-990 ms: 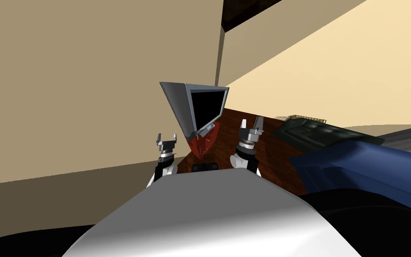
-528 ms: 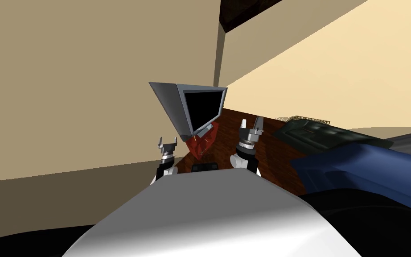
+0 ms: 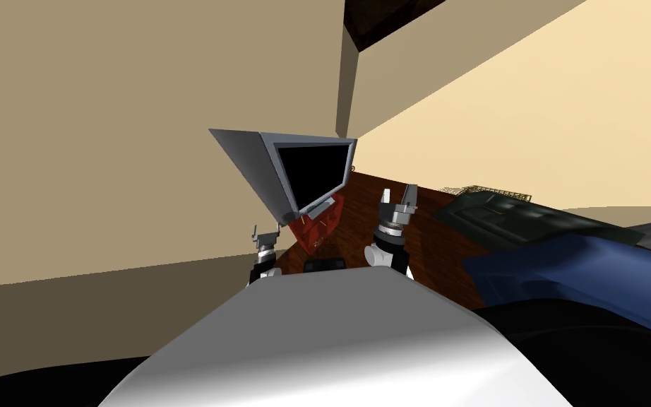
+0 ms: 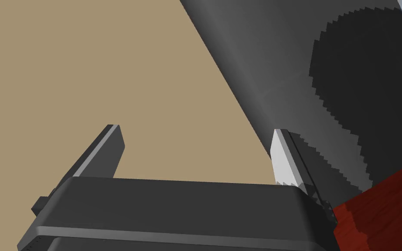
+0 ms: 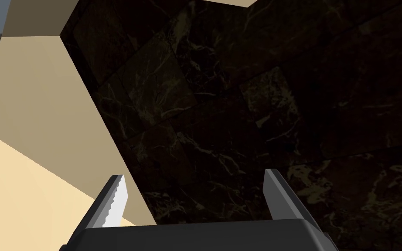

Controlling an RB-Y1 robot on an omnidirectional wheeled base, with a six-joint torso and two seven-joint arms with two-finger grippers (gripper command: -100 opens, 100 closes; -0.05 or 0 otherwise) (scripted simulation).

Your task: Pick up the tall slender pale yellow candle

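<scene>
A grey monitor with a black screen stands on a red cabinet straight ahead of me. My left gripper is raised beside the cabinet's left end, open and empty. In the left wrist view the left gripper points past the monitor's grey back and the red cabinet, towards a tan wall. My right gripper is held up to the right of the monitor, open with nothing between its fingers. The right wrist view also has the right gripper open.
A blue sofa lies at the right, with a dark green cushioned piece and a wire basket behind it. Dark wooden floor runs between them and the cabinet. A tan wall closes the left.
The whole head view has shifted, so I have moved. The monitor now sits further left and larger, and my left gripper shows slightly lower and smaller. The right gripper holds its place.
</scene>
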